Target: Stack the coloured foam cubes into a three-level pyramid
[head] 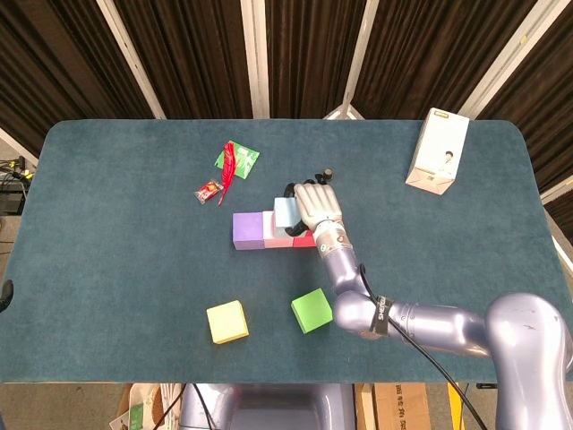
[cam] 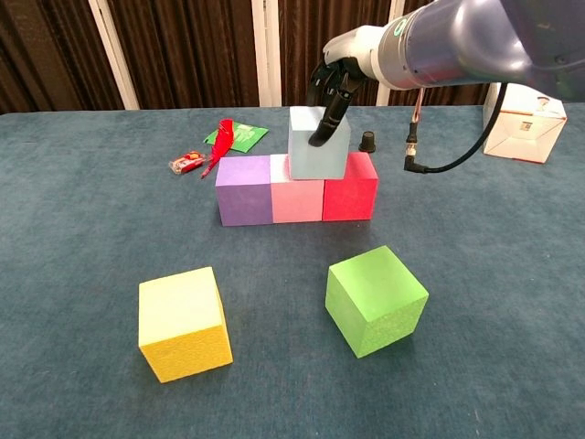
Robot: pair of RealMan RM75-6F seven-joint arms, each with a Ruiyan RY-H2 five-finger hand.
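Camera layout: head and chest views
Head view looks steeply down over the whole table [head: 107, 269]; chest view faces forward, low and close, sharing the cube row [cam: 296, 190]

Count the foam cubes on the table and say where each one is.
6. Purple cube, pink cube and red cube form a row; the light blue cube sits on it under the right hand; yellow cube and green cube lie apart in front.

In the head view the right hand [head: 318, 206] covers most of the red cube [head: 307, 239] and part of the pale blue cube [head: 286, 211]. In the chest view the carton [cam: 526, 115] near the table's [cam: 82, 238] far right corner is partly hidden by the right arm. The small dark object [cam: 367, 141] behind the cubes may be a cap.
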